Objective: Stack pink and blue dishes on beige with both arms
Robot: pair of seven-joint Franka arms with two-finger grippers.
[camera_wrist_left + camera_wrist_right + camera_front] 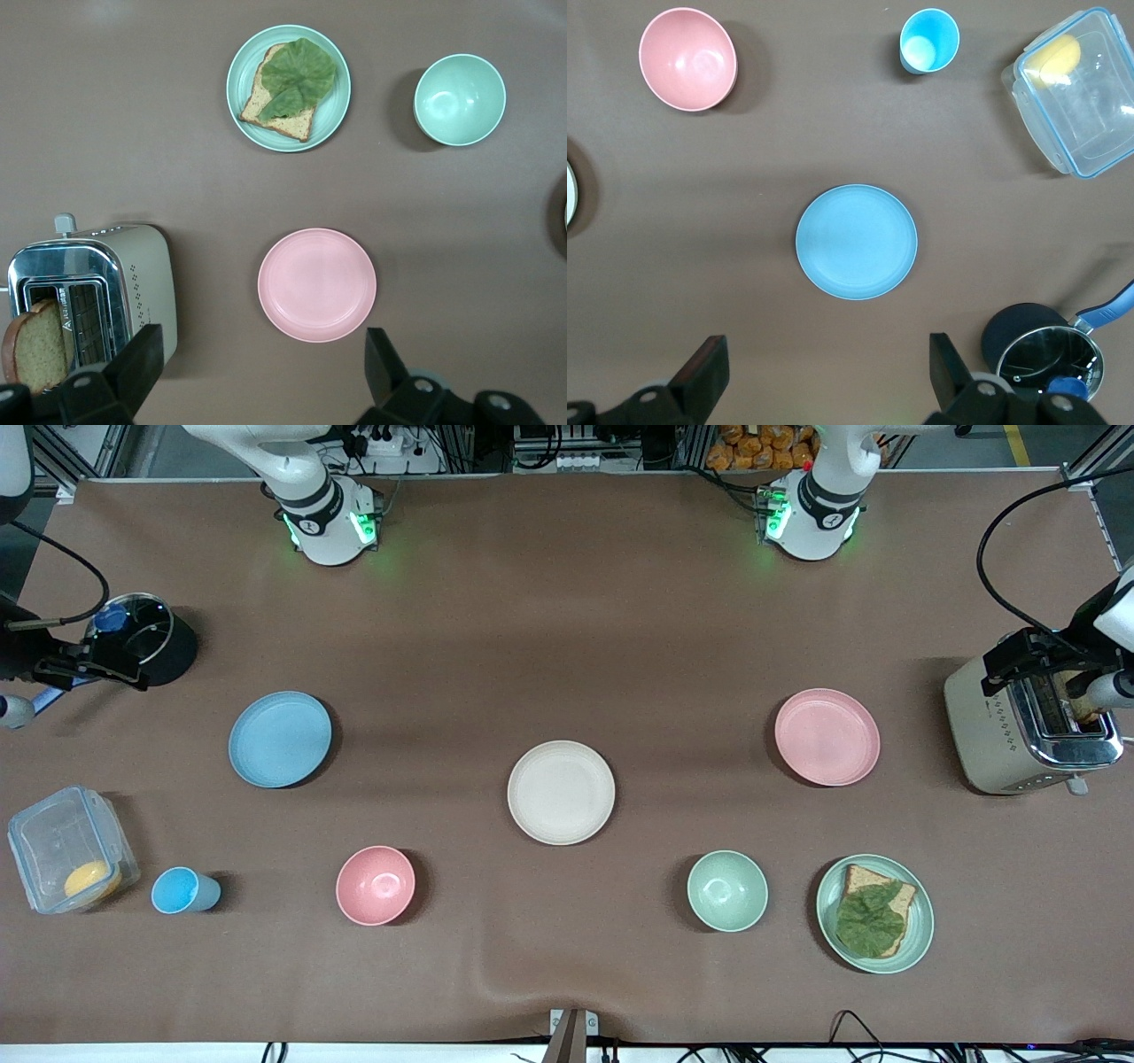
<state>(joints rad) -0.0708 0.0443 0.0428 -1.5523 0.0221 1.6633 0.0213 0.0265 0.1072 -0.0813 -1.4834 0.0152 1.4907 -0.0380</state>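
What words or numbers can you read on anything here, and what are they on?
No text here can be read.
Toaster: small marks on its chrome top and a dotted pattern on its side, too small to read.
Plates, bowls, cup, clear container and pot: no writing shows.

Beige plate (pixel 564 228) cut off at left wrist view's edge, just a sliver. Toaster (pixel 89 297) partly hidden by left gripper's finger (pixel 133 372). Pot handle (pixel 1109 305) ran off frame.
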